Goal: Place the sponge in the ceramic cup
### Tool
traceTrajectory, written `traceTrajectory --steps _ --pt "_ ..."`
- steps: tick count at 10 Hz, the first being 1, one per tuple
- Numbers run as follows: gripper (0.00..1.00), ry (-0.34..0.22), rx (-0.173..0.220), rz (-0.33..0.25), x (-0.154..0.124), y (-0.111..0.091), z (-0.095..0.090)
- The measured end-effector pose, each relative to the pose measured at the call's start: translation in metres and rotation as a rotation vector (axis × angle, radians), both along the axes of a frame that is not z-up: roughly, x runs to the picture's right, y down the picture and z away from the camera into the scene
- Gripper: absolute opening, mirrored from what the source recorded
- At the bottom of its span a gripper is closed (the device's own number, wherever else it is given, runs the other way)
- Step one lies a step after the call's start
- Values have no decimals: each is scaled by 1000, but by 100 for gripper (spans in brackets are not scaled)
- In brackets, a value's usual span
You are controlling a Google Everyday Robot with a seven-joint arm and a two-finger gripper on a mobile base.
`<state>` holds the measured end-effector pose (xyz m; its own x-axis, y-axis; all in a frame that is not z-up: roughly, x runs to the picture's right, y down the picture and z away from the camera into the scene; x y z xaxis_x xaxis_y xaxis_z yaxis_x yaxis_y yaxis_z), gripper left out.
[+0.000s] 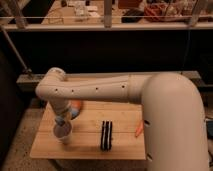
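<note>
The white ceramic cup point(62, 134) stands at the front left of the wooden table point(85, 145). My gripper point(61, 121) hangs straight down from the arm's bent wrist, right over the cup's mouth. A small light-blue piece, the sponge point(59, 121), shows at the gripper's tip just above the rim, and the gripper is shut on it. The arm hides much of the bowl behind the cup.
An orange-red bowl point(76, 108) sits behind the cup, half hidden by the arm. A black-and-white striped bar point(106, 135) lies mid-table and a small orange item point(139, 130) lies to its right. A dark counter and railing run behind the table.
</note>
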<state>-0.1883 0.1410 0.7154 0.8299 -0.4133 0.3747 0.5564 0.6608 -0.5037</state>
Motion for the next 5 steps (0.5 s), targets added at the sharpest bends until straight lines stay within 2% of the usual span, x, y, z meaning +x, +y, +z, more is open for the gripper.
traceTrajectory --steps 5 --pt "1 -8 -6 -8 -10 8 1"
